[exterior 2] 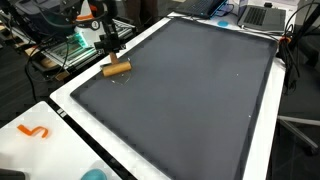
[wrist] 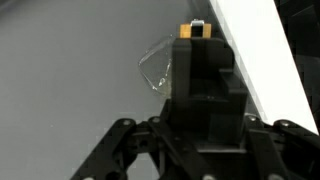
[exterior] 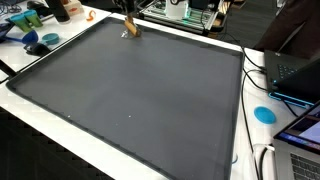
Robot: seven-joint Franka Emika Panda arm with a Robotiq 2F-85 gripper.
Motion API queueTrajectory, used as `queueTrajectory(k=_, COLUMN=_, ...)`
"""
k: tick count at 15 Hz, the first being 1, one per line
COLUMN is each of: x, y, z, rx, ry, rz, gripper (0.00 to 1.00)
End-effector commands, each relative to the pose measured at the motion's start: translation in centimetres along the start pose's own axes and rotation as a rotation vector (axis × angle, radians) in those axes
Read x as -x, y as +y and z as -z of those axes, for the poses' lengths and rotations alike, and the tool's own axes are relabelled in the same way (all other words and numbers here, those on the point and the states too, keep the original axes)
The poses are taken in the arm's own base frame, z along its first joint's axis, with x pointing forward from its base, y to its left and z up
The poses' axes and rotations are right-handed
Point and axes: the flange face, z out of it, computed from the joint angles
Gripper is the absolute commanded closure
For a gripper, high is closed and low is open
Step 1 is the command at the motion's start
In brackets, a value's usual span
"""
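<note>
Pincer holds a brown cylinder by its handle at the edge of the dark mat.

The table had a white top. A dark grey mat covered most of the surface and left a narrow white margin along each edge; both exterior views showed this.

A short brown cylinder was located just inside one long edge of the mat, close to a corner. Contact with the mat could not be confirmed.

On a separate white table beyond one short edge lay an orange S-shaped piece and, near it, a teal round piece. On the margin at the opposite short edge lay a blue disc, beside a laptop and cables.
</note>
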Motion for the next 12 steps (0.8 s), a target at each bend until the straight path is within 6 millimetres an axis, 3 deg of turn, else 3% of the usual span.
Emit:
queueTrajectory(k=1, x=0.1, y=0.9, z=-2.3, rx=0.034, ry=0.047, rz=-0.026, gripper=0.75)
queueTrajectory(k=12, x=0.0, y=2.3, z=-3.1, rx=0.067, ry=0.072, rz=-0.062, gripper=0.75)
